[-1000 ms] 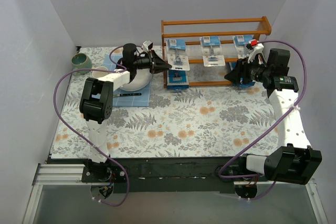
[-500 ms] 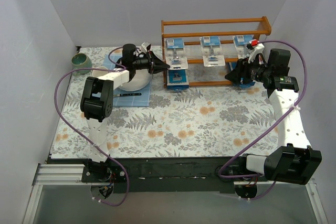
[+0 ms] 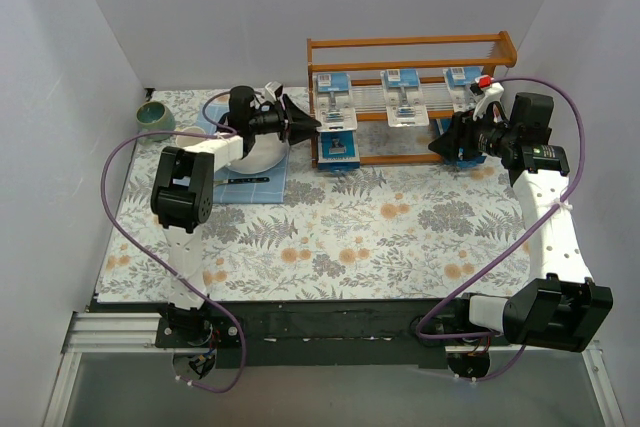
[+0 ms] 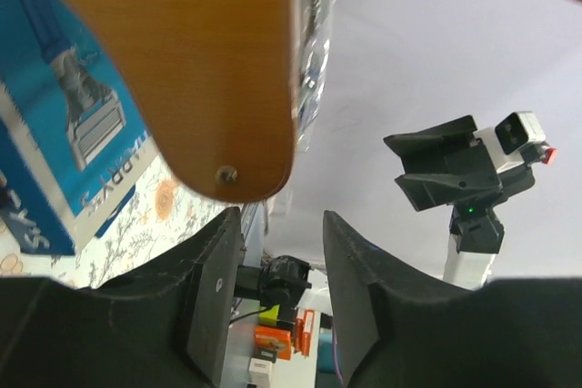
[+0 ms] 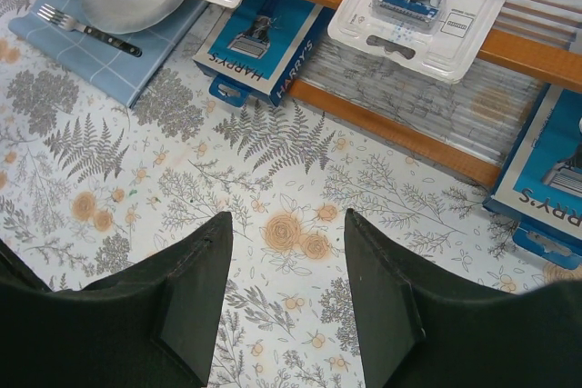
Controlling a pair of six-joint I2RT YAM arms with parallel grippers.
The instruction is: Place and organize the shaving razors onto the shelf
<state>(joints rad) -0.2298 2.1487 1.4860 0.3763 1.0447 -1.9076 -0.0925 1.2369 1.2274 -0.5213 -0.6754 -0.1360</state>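
Razors: blue-and-white packs lying on the orange-brown shelf.
Left gripper: fingers spread, empty, just beside the shelf's left edge.
Right gripper: spread, empty, near its right front.
Room: flowery table in front.

I see bright, even overhead light in every view; shadows on the surface are soft. The left wrist view blurs the close shelf, with glare on a razor pack. The right wrist view is sharp.

Razors on shelf, fork left of shelf
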